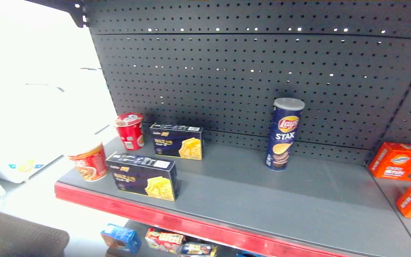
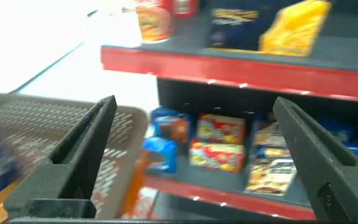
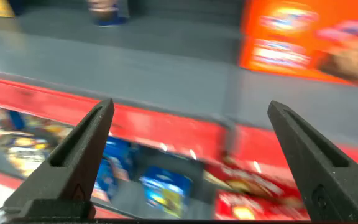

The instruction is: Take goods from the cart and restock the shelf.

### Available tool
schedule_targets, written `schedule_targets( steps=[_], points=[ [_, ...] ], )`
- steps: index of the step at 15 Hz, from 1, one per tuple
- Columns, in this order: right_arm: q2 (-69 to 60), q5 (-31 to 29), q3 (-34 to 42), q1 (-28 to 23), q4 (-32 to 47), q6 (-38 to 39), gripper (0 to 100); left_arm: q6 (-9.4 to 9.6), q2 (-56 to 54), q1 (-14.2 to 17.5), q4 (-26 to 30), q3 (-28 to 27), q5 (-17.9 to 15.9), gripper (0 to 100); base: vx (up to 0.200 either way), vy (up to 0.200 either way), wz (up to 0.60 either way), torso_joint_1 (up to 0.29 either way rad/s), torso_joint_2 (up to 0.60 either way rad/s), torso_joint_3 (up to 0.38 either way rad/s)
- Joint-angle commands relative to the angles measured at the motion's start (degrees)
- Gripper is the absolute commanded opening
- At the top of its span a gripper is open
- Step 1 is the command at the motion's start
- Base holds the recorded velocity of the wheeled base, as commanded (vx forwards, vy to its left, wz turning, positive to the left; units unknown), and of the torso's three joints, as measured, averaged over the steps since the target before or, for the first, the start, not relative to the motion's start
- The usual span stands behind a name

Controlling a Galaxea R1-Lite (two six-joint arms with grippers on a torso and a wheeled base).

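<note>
The grey shelf board (image 1: 262, 200) with a red front edge carries two red noodle cups (image 1: 89, 161), two dark blue boxes (image 1: 143, 175) and an upright chips can (image 1: 284, 134). A brown mesh cart basket (image 1: 13, 232) sits at the lower left. My left gripper (image 2: 193, 102) is open and empty, hanging beside the cart basket (image 2: 48, 124), below and in front of the shelf's red edge (image 2: 241, 65). My right gripper (image 3: 191, 106) is open and empty too, level with the red edge (image 3: 166, 121), near an orange box (image 3: 309, 37).
Two orange boxes (image 1: 401, 160) lie on the neighbouring board at the right. A black pegboard wall (image 1: 248, 71) backs the shelf. Packaged goods (image 2: 219, 146) fill the lower shelf. Bare board lies around the chips can, between the dark boxes and the orange boxes.
</note>
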Motion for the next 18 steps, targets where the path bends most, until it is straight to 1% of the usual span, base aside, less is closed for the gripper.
schedule_targets(
  steps=[1, 9, 15, 16, 18],
  points=[
    [0.00, -0.04, 0.01, 0.00, -0.01, -0.01, 100, -0.02, -0.03, 0.01, -0.02, 0.00, 0.04, 100, 0.000, 0.000, 0.60, 0.007, 0.01, 0.007],
    [0.00, -0.04, 0.10, -0.09, -0.01, 0.08, 100, -0.02, 0.06, -0.08, 0.07, 0.00, 0.04, 100, 0.000, 0.000, 0.60, 0.002, 0.00, 0.002],
    [0.00, 0.04, 0.01, 0.00, -0.01, -0.01, 100, -0.02, 0.06, -0.08, 0.07, 0.00, 0.04, 100, 0.000, 0.000, 0.00, 0.000, 0.00, 0.000],
    [0.00, 0.04, 0.01, 0.00, -0.01, -0.01, 100, 0.42, 0.06, -0.17, 0.07, 0.00, -0.22, 100, 0.000, 0.000, 0.00, 0.000, 0.00, 0.000],
    [0.00, 0.04, 0.01, 0.00, -0.01, -0.01, 100, 0.42, 0.06, -0.17, 0.07, 0.00, -0.39, 100, 0.000, 0.000, 0.00, 0.000, 0.00, 0.000]
  ],
)
